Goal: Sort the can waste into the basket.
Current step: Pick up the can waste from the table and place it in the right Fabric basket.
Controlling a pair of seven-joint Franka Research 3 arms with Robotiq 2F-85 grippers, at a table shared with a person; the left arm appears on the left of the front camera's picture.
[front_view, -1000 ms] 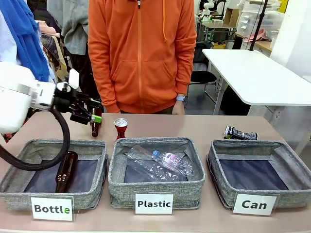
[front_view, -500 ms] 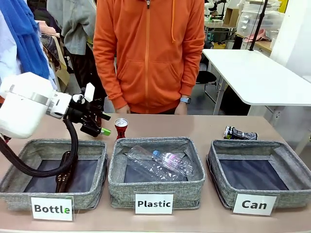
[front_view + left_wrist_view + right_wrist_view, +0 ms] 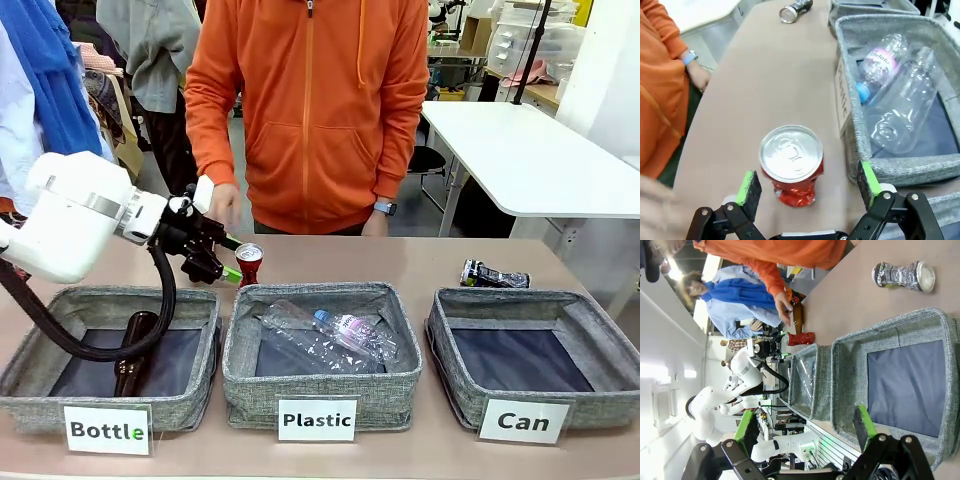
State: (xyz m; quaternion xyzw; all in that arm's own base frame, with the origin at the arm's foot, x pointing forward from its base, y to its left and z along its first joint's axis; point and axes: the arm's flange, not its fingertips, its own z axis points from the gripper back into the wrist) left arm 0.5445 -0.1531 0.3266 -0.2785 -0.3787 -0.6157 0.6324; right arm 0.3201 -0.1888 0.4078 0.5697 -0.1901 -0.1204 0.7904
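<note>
Left gripper [image 3: 229, 260]: fingers wide apart, straddling red can [image 3: 249, 263] without touching | red can: upright, left of centre, behind Plastic bin [image 3: 320, 294] | crushed can [image 3: 494, 275]: lying far right, just behind Can basket [image 3: 500, 296] | right gripper [image 3: 806, 424]: fingers apart, holding nothing

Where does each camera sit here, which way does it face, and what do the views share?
Front: fixed on the robot's side, facing across the table to the person in orange; the left gripper shows at left.
Left wrist: on the left arm, looking down between its open jaws at the red can.
Right wrist: rolled sideways, looking over the Can basket past the open right gripper.
Shared: all three show the red can and the crushed can.
</note>
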